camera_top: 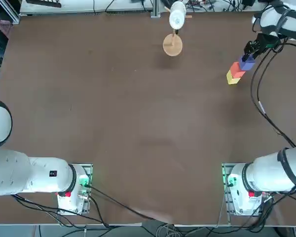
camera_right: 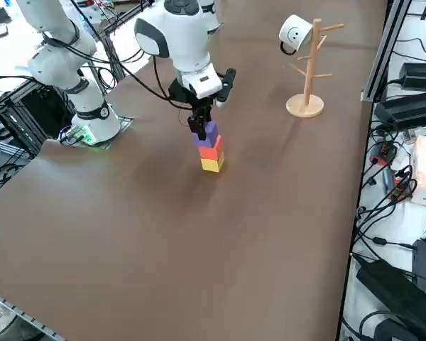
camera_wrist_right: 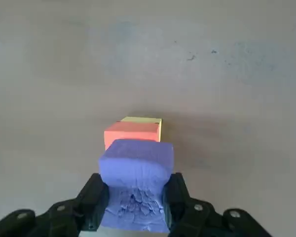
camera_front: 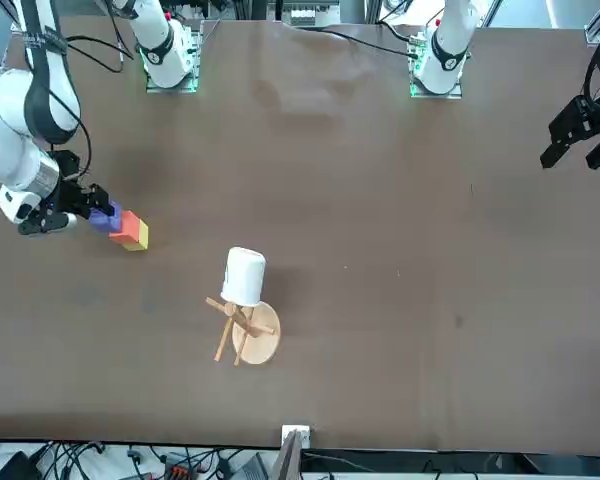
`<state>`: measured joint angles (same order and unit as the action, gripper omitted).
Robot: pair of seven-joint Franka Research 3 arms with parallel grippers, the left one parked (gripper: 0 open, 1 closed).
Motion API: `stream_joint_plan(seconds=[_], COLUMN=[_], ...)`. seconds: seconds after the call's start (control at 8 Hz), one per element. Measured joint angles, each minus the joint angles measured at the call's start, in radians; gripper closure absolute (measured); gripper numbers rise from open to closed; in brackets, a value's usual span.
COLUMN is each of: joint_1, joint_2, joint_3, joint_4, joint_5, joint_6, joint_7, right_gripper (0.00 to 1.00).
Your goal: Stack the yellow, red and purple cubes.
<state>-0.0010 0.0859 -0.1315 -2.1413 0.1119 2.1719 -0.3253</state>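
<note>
The small bright yellow matte cube sits on the brown bench, well apart from the round wooden-based stand that carries a white cup with a smiley face on one of its pegs. In the top view the yellow cube lies to the right of that stand and a little nearer the robot's bases. The small orange-red matte cube rests directly on top of the yellow one, roughly in line with it. The small bluish-purple matte cube sits on top of the orange-red cube, so the three make an upright column, yellow at the bottom, orange-red in the middle, purple on top.

The right gripper hangs directly over this column, pointing down at the bench. Its two black fingers are closed against opposite sides of the purple cube, pressing its faces with no gap to be seen in the wrist view, where the cube's surface looks rough and crumbled between them. In the right side view the fingers reach down only to the purple cube, clear of the orange-red and yellow cubes. The white right arm rises over the column on the side away from the wooden stand.
</note>
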Motion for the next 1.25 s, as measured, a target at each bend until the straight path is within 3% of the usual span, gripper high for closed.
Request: stream_joint_plan(seconds=[1.25], joint_1=[0.021], joint_2=[0.001], joint_3=[0.000], joint_4=[-0.014], joint_5=[0.000], joint_6=[0.029], joint_7=[0.015], right_gripper=[0.40])
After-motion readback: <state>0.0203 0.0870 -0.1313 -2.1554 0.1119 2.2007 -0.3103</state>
